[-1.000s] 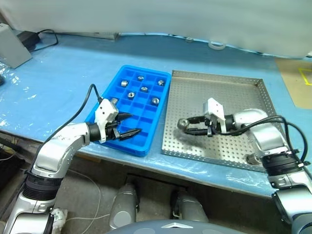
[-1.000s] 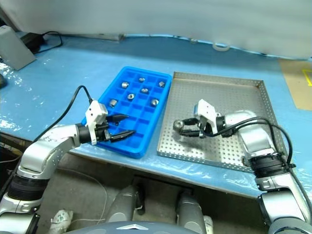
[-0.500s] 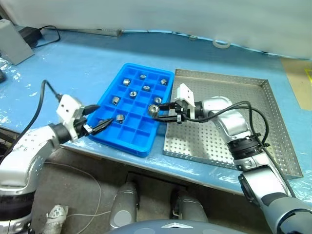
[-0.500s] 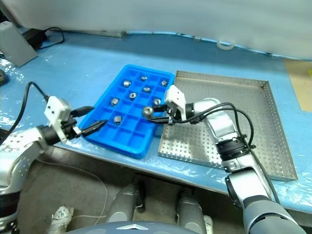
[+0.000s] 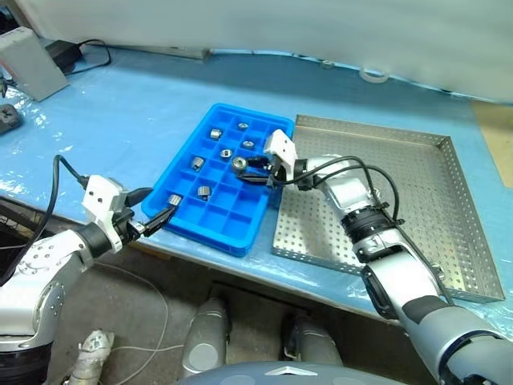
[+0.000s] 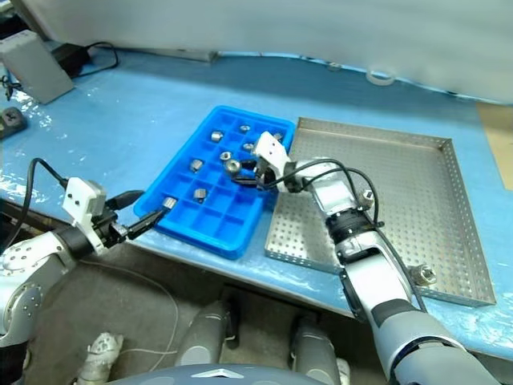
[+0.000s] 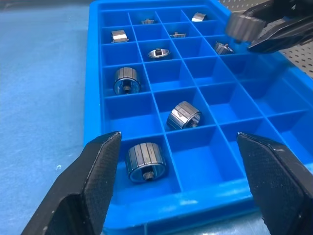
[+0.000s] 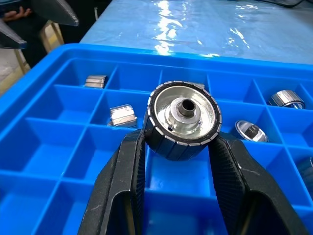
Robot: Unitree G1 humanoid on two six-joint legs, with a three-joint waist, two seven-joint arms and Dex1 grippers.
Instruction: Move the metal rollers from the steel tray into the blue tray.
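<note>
The blue tray [image 5: 183, 177] lies left of the steel tray [image 5: 385, 156] and holds several metal rollers [image 5: 203, 192] in separate compartments. My right gripper [image 5: 243, 167] reaches left over the blue tray's middle, shut on one roller [image 8: 182, 120] that hangs just above an empty compartment. My left gripper [image 5: 157, 215] stands open at the blue tray's near left corner with nothing between its fingers [image 7: 100, 169]; a roller [image 7: 144, 161] rests in the compartment just ahead of it. One more roller [image 6: 422, 274] lies near the steel tray's front right corner.
A grey box [image 5: 30, 64], a black adapter with its cable [image 5: 62, 50] and a black block [image 5: 6, 116] sit at the table's back left. A tape ring [image 5: 371, 76] lies behind the steel tray. The table's front edge runs just below both trays.
My right gripper has carried the roller leftward from above the steel tray to above the blue tray's middle. My left gripper has drawn back leftward to the tray's corner. The camera has shifted.
</note>
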